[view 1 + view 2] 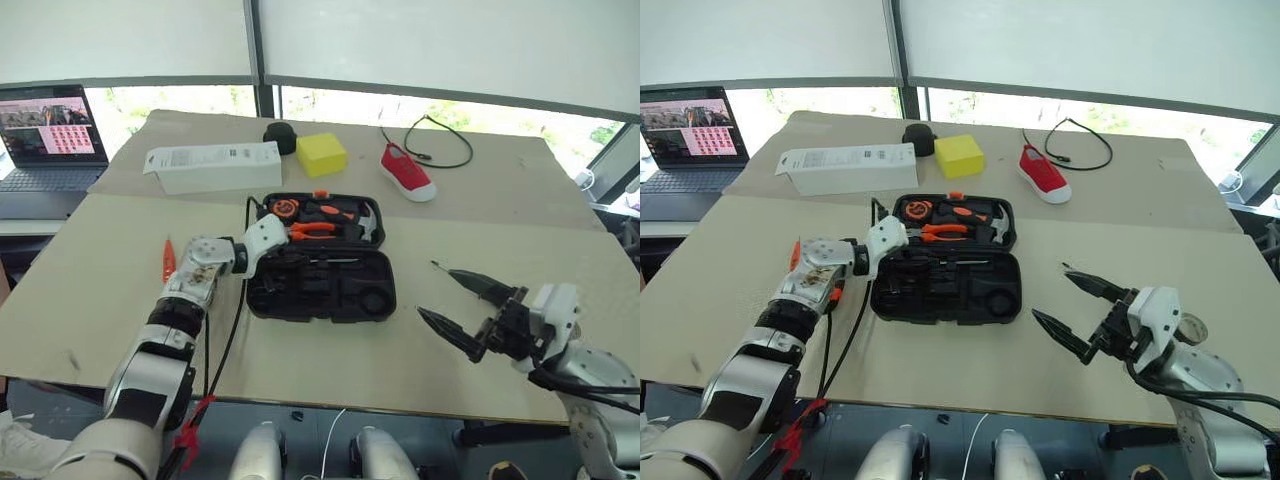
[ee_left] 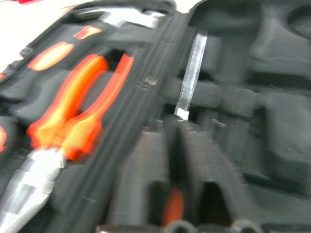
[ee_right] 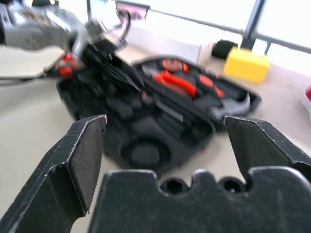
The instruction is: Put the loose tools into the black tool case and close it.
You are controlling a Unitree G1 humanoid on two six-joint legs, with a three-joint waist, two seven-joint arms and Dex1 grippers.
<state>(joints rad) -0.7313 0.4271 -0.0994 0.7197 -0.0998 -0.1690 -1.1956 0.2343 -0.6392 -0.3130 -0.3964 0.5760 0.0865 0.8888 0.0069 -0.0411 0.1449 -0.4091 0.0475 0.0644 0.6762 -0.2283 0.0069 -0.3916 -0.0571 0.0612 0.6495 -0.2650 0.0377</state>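
- Nearest the head camera, the right gripper (image 1: 452,303) hangs over the pale, matte board table (image 1: 90,290), its two black, tapering, pointed fingers spread wide with nothing between them.
- Beyond it, the black tool case (image 1: 320,260) lies open near the middle of the table: rounded-rectangular moulded plastic, two halves hinged flat, the near half full of dark shaped recesses.
- The far half holds orange-handled pliers (image 1: 313,229), a hammer (image 1: 366,222) with a bright metal head, and a round orange tape measure (image 1: 284,208).
- Left gripper (image 3: 114,73) reaches into the near half at the case's left end; the jaws are narrow around something slim with an orange end, and I cannot tell for sure whether it is gripped.
- A thin metal shaft, likely a screwdriver (image 2: 190,73), lies in a slot along the hinge.
- An orange pen-shaped tool (image 1: 168,259) lies on the table beside the left forearm, outside the case.
- Further back: a long white box (image 1: 212,164), a yellow block (image 1: 321,154), a small round black object (image 1: 281,136), a red shoe (image 1: 406,171) and a looped black cable (image 1: 440,140).
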